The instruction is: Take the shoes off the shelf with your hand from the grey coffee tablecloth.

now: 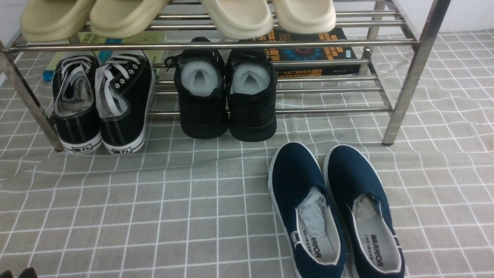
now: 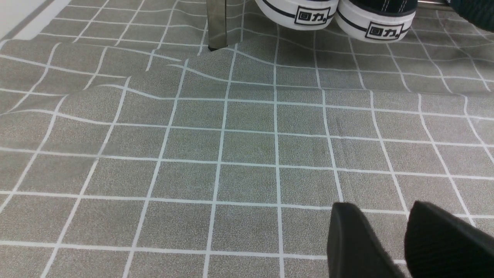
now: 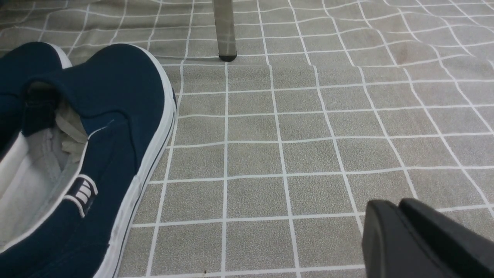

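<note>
The shoes, a navy slip-on pair [image 1: 328, 200] with white edging and "WARRIOR" insoles, lie side by side on the grey coffee tablecloth [image 1: 154, 200], toes toward the shelf [image 1: 409, 73]. They sit just in front of its right leg and off its bars. In the right wrist view one navy shoe [image 3: 115, 96] lies beside my right gripper [image 3: 391, 201]. That gripper is shut with nothing in it and hovers over bare cloth. My left gripper [image 2: 384, 206] is open over bare cloth, near the shelf's left leg [image 2: 216, 23]. Only its dark tip [image 1: 19, 273] shows in the front view.
Black lace-up sneakers [image 1: 102, 100] and all-black shoes [image 1: 225, 96] stand on the lower tier, heels toward me. Beige slippers [image 1: 96, 17] and cream slippers [image 1: 266, 13] sit on the upper tier. Books [image 1: 308, 50] lie behind the rack. The cloth is wrinkled at the right.
</note>
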Tool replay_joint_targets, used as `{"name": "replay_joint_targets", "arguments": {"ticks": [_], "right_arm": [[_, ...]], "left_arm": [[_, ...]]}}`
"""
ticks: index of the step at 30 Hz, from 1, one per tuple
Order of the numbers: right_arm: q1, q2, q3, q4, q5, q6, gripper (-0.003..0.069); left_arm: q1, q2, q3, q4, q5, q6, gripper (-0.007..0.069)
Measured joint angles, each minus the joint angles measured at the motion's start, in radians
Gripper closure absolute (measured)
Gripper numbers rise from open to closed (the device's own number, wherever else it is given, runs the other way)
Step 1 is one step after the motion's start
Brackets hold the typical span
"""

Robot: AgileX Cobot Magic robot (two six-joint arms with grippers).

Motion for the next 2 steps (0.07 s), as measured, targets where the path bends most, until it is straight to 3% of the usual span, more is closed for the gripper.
{"name": "replay_joint_targets", "arguments": {"ticks": [2], "right_arm": [[0.000, 0.000, 0.000, 0.000, 0.000, 0.000, 0.0596]], "left_arm": [[0.000, 0.000, 0.000, 0.000, 0.000, 0.000, 0.0384]]}}
